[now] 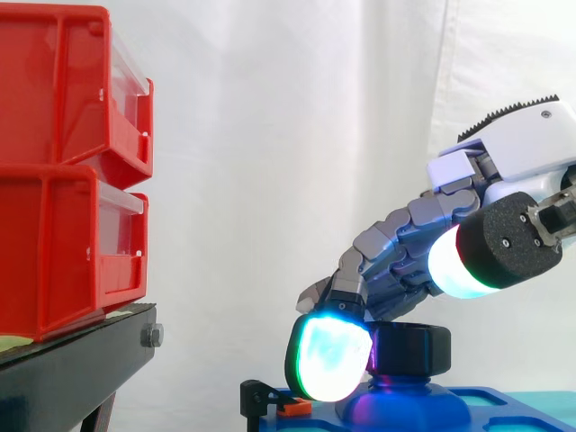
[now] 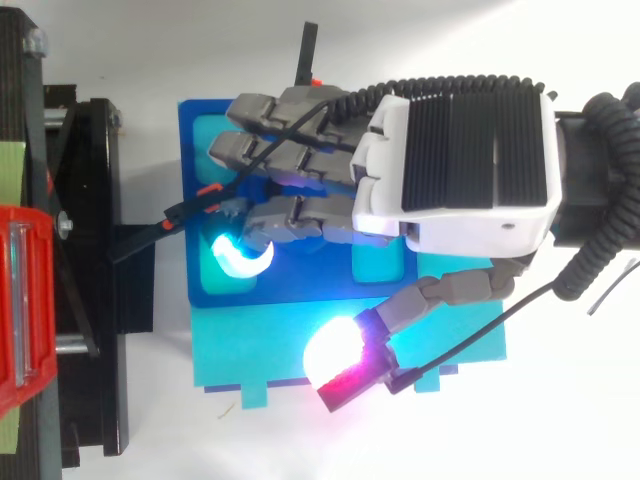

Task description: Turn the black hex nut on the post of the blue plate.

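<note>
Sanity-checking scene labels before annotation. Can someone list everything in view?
red plastic bins: two, red, stacked at the left on the stand
black metal stand: one, black, under the bins
white curtain: one, white, behind everything
blue plate: one, blue, under the hand
teal base plate: one, teal, beneath the blue plate
black levers with orange parts: two, at two edges of the blue plate
black hex nut: one, black, on the blue plate's post
hand: one, white and black body, grey fingers curled over the nut, thumb held apart
</note>
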Robot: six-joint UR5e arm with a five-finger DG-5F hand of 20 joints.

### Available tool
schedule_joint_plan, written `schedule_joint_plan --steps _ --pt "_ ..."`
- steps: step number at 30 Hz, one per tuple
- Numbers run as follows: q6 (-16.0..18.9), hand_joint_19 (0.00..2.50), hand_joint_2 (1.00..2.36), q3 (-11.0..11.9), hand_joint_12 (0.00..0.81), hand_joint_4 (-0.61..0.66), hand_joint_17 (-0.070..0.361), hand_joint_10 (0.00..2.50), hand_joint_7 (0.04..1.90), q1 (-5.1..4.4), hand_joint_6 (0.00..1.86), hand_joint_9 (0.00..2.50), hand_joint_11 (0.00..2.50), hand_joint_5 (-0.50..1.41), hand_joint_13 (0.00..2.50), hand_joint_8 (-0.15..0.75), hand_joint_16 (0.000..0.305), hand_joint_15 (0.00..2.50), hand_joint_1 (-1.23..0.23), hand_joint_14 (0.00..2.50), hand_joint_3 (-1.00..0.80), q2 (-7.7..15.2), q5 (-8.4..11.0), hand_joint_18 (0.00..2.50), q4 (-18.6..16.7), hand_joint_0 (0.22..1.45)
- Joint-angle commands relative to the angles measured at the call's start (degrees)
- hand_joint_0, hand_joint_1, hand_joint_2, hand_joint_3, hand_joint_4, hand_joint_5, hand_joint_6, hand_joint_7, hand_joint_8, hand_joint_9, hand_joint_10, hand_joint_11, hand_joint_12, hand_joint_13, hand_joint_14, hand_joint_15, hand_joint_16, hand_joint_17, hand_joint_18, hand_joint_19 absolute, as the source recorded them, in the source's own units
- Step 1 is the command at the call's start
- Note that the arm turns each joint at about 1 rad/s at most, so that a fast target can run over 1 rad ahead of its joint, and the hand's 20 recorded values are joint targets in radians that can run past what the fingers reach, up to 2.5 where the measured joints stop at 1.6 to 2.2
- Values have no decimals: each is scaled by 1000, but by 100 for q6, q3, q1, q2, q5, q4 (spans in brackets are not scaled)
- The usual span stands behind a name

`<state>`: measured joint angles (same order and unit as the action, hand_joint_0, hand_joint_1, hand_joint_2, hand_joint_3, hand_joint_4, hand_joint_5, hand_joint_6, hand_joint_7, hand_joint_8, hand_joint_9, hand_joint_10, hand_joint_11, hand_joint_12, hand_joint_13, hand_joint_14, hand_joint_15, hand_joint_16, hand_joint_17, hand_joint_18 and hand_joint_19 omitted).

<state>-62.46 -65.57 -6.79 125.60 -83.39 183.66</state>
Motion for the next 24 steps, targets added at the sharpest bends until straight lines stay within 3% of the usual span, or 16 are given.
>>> schedule_joint_plan --steps 1,11,24 --pt "-64 208 1000 0 372 114 131 0 654 2 501 0 0 -300 0 218 58 0 -328 0 -500 0 -2 0 12 416" --pt "-64 217 1000 0 374 117 132 0 655 11 501 0 0 -300 0 222 58 0 -325 0 -500 0 -2 0 12 415" --pt "-179 224 1000 0 375 120 132 0 661 196 501 0 0 -300 0 228 58 0 -322 0 -500 9 -275 0 -67 417"
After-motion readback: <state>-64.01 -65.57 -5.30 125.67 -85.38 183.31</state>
